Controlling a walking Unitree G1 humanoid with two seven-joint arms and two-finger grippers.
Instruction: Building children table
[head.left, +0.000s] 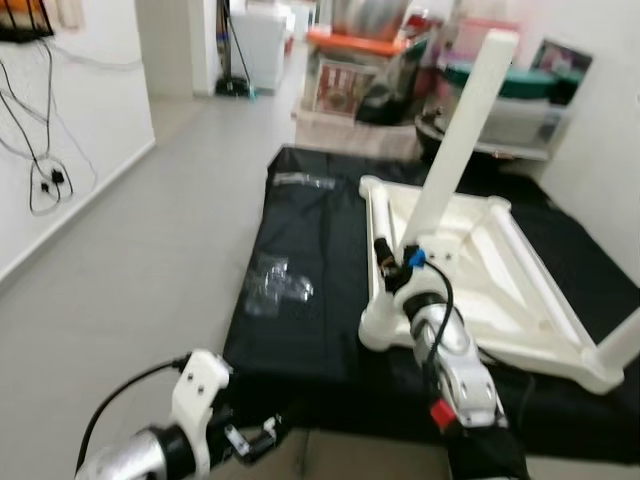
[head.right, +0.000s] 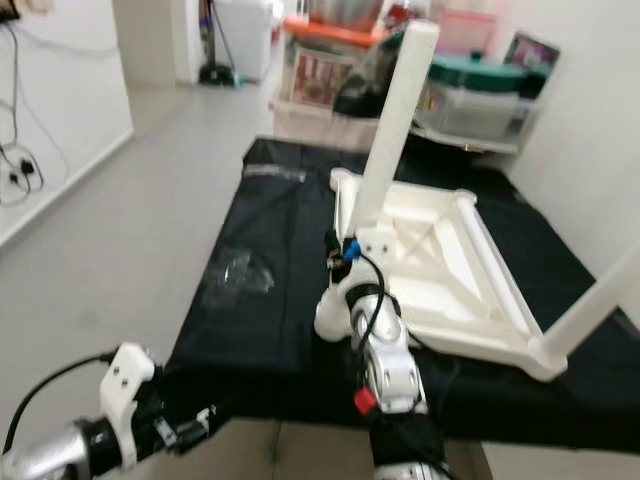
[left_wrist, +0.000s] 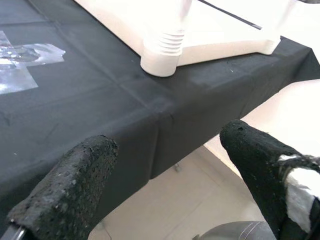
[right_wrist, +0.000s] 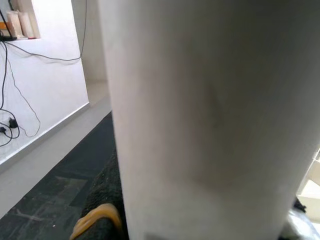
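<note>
A white children's table (head.left: 470, 270) lies upside down on a black cloth (head.left: 310, 330). My right gripper (head.left: 392, 258) is shut on the lower end of a white table leg (head.left: 458, 140), which rises tilted above the table's underside; in the right wrist view the leg (right_wrist: 210, 120) stands close against one black finger (right_wrist: 102, 200). Another leg (head.left: 622, 345) stands at the near right corner. The near left corner shows a ribbed socket (left_wrist: 162, 52) with the held leg in it. My left gripper (left_wrist: 170, 165) hangs open and holds nothing, just off the cloth's front edge, below the socket.
Clear plastic bags (head.left: 275, 285) lie on the cloth's left half, another (head.left: 303, 181) further back. Shelves and storage boxes (head.left: 510, 100) crowd the back. Grey floor (head.left: 150, 230) runs along the left beside a white wall with dangling cables (head.left: 45, 170).
</note>
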